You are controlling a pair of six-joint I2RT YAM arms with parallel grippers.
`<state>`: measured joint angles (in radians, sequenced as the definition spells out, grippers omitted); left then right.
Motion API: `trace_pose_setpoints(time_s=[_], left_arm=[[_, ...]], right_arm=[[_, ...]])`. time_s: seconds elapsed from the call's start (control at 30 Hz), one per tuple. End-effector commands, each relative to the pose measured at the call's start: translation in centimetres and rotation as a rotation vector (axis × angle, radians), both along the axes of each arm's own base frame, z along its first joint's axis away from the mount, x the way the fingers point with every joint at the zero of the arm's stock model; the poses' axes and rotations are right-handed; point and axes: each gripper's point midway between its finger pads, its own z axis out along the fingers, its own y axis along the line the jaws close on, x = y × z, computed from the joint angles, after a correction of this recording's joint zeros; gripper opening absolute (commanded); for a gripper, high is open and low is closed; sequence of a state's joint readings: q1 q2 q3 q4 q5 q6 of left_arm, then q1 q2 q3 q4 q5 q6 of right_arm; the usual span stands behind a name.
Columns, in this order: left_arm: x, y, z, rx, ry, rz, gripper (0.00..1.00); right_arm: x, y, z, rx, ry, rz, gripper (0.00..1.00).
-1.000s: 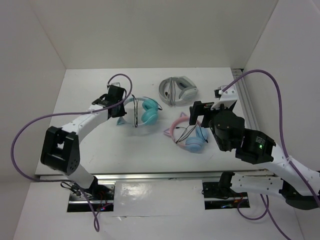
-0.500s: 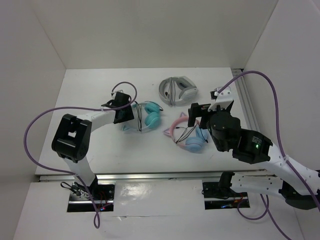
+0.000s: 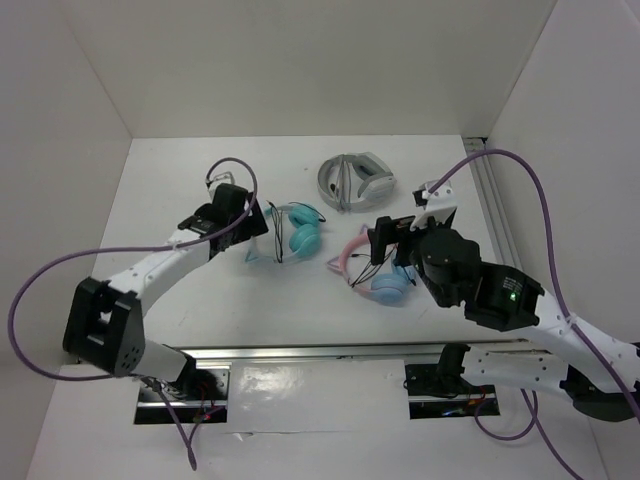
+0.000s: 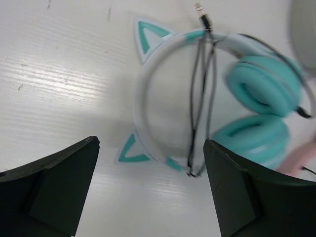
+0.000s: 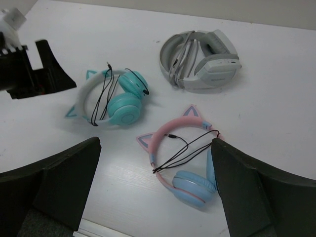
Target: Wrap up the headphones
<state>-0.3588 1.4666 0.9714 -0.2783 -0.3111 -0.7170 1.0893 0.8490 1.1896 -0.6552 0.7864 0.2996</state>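
Observation:
The teal headphones (image 3: 298,230) lie flat on the white table, left of centre. In the left wrist view their whitish headband (image 4: 148,89) with two pointed ears faces me, and both teal cups (image 4: 261,106) lie to the right. The thin black cable (image 4: 200,98) runs in loops across the band, its plug end (image 4: 202,11) loose at the top. My left gripper (image 3: 256,228) (image 4: 150,148) stands open just left of the headband, holding nothing. My right gripper (image 3: 385,238) (image 5: 155,148) hangs open above the pink-and-blue headphones, empty.
Pink-and-blue cat-ear headphones (image 3: 375,268) (image 5: 182,148), with a black cable looped over them, lie right of centre. Grey-white folded headphones (image 3: 355,180) (image 5: 202,61) rest at the back. White walls close in the table on three sides.
My left gripper has opened from shut and drawn back a little from the teal headphones. The right gripper has drifted slightly left, still open.

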Motion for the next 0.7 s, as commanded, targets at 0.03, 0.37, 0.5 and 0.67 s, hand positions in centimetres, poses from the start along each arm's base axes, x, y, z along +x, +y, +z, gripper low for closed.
trace_pose_setpoints(time_s=[0.03,0.37,0.5,0.67], left_arm=[[-2.4,-0.5,6.7,-0.028,-0.107,-0.011,1.0],[-14.2,1.9,17.3,-0.054,-0.299,-0.179,1.0],[-18.1,5.4,20.7,-0.018,-0.403,-0.171,1.0],[-21.2,7.5,21.6,-0.012,-0.432,-0.178,1.0]], right_arm=[[-0.2,0.5,-1.7,0.01,0.039,0.014,1.0],[-1.6,-1.1,-2.3,0.015,0.099,0.011,1.0],[-2.5,-2.4,-1.4,0.031,0.08,0.035,1.0],[-4.3,-5.4,-0.1,0.098,0.067,0.042,1.0]])
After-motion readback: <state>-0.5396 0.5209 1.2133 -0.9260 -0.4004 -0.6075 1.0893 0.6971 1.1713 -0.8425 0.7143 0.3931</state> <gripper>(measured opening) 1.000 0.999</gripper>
